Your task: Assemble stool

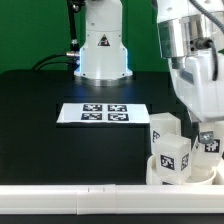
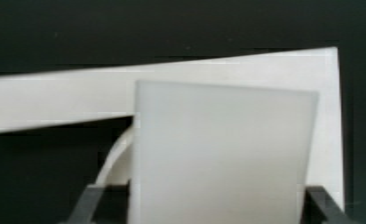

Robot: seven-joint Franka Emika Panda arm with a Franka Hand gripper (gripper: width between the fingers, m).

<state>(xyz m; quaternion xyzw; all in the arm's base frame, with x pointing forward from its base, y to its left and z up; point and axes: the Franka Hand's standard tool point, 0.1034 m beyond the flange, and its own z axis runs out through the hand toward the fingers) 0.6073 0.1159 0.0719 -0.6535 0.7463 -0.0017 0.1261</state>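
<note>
- Exterior view: at lower right, the stool seat (image 1: pixel 160 172) sits on the black counter (image 1: pixel 40 120) with tagged legs (image 1: pixel 171 153) standing in it. They look like stiff, light, smooth plastic. The pincer (image 1: pixel 208 136) is partly cut off.
- Wrist view: the pincer (image 2: pixel 201 200) clamps a blocky white leg (image 2: pixel 224 150) by its flat sides; the fingertips are barely visible.

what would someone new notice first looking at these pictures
The eye goes first to the cluster of white tagged stool legs standing on the round seat at the exterior view's lower right, with the claw down among them. In the wrist view a pale white block fills the frame between the claw's fingers. The marker board lies flat mid-table.
</note>
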